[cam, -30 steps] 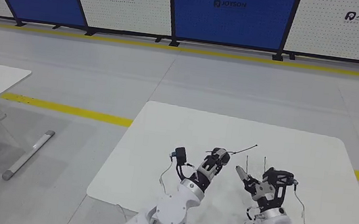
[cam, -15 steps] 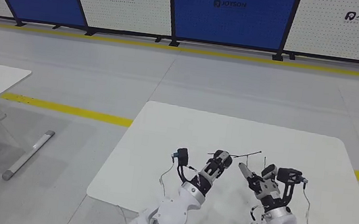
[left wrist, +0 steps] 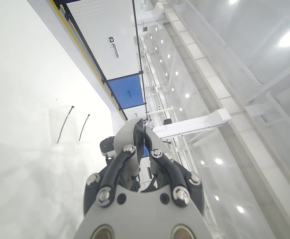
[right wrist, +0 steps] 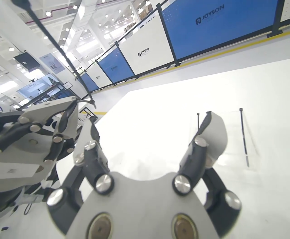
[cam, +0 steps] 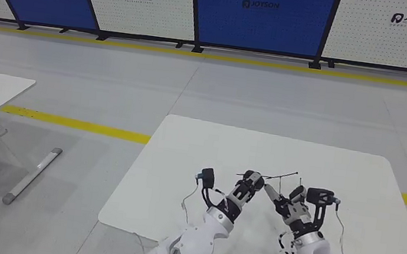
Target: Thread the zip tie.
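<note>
A zip tie is held above the white table by the left gripper, with the right gripper close beside it.
At the left, the fingers are closed on the black tie, which slants away to the right. Just beside, the right gripper's fingers are spread wide with nothing between them. Whether they touch the tie cannot be told. Two further zip ties stand upright side by side in a clear holder on the table near the right gripper.

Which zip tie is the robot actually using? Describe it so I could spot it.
Find the white table, then the left gripper raised above its near side. The zip tie pinched in it sticks out into the air, while the two other ties stand upright on the table.
</note>
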Motion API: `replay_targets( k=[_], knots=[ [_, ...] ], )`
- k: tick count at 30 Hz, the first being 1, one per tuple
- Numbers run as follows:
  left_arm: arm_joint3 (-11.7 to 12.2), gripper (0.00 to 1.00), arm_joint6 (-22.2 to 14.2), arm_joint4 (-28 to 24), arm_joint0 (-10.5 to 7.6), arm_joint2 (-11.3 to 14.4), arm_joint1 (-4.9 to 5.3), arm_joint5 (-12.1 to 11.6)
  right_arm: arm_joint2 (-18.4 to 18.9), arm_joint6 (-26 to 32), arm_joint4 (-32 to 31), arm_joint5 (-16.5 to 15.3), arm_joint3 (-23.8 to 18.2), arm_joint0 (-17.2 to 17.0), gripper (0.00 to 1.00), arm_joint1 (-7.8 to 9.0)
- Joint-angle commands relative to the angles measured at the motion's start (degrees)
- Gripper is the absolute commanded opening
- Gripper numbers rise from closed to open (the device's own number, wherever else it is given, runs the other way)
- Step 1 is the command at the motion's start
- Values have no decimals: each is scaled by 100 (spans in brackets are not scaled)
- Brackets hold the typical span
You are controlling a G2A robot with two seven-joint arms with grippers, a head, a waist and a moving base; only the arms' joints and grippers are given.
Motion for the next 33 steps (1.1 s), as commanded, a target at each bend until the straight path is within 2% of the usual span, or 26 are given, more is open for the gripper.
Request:
replay_targets(
  k=[1, 3, 5, 9, 10, 11, 14, 22, 33],
  knots=[
    [24, 0, 13, -4, 1, 8, -2, -13, -15, 21, 10, 0, 5, 12, 85, 2],
    [51, 0, 25, 8, -3, 29, -5, -20, -38, 29, 12, 4, 1, 17, 87, 4],
    [73, 0, 32, 19, -12, 49, -9, -22, -57, 30, 6, 3, -1, 19, 76, 6],
    [125, 0, 55, 60, -34, 83, -15, -26, -92, 28, 2, -14, -14, 16, 71, 12],
    [135, 0, 60, 71, -37, 89, -16, -27, -96, 25, 1, -11, -16, 16, 58, 13],
    [143, 0, 64, 82, -38, 96, -17, -29, -99, 22, 0, -11, -17, 18, 50, 15],
    [156, 0, 76, 105, -39, 107, -18, -33, -114, 15, 0, -14, -10, 27, 52, 19],
    [211, 0, 98, 189, -45, 129, -19, -34, -203, 30, -62, -69, 1, 44, 44, 30],
    [261, 0, 122, 240, -82, 152, -27, -29, -245, 62, -30, -110, -12, 61, 40, 50]
  ],
)
